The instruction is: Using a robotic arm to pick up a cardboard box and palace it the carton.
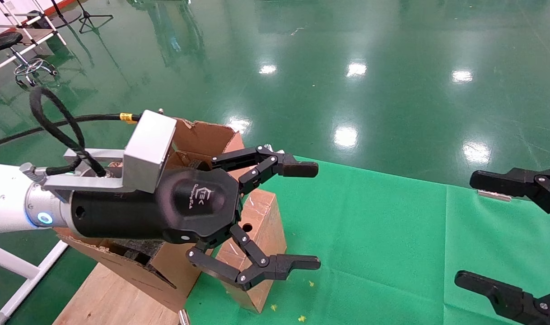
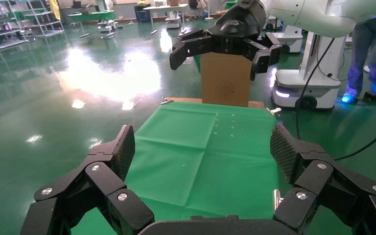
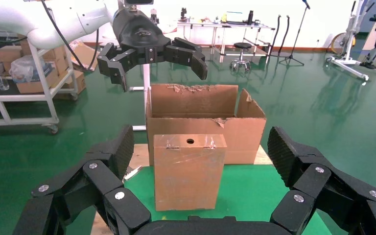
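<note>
Hiding much of the ragged-rimmed corrugated carton (image 1: 202, 137), the left gripper (image 1: 275, 216) hangs over the box (image 1: 261, 225) with jaws spread, grasping nothing. That small taped box, round hole up top, stands upright on green cloth (image 1: 392, 234) just beside the carton. Cut off at the edge, the right gripper (image 1: 496, 230) is spread too, well apart.
</note>
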`<action>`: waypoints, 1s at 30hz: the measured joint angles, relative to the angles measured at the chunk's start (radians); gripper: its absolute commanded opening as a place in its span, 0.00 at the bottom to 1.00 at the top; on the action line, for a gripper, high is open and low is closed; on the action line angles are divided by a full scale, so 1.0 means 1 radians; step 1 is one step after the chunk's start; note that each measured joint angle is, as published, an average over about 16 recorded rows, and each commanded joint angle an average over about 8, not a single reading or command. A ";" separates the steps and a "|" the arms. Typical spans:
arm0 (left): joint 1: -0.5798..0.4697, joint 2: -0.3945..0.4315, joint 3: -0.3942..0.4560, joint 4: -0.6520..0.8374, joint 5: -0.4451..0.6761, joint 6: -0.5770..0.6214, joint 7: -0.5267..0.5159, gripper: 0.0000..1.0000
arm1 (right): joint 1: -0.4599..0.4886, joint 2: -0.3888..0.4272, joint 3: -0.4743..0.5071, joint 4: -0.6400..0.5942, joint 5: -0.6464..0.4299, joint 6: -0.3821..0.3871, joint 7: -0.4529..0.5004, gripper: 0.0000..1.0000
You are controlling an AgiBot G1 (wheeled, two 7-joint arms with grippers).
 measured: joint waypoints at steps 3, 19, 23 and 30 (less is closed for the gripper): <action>0.000 0.000 0.000 0.000 0.000 0.000 0.000 1.00 | 0.000 0.000 0.000 0.000 0.000 0.000 0.000 1.00; -0.001 -0.002 0.000 -0.002 0.006 -0.002 0.002 1.00 | 0.000 0.000 0.000 0.000 0.000 0.000 0.000 0.74; -0.011 -0.007 0.006 -0.011 0.038 -0.019 0.001 1.00 | 0.000 0.000 0.000 0.000 0.000 0.000 0.000 0.24; -0.040 -0.013 0.028 -0.033 0.119 -0.066 -0.022 1.00 | 0.000 0.000 0.000 0.000 0.000 0.000 0.000 0.00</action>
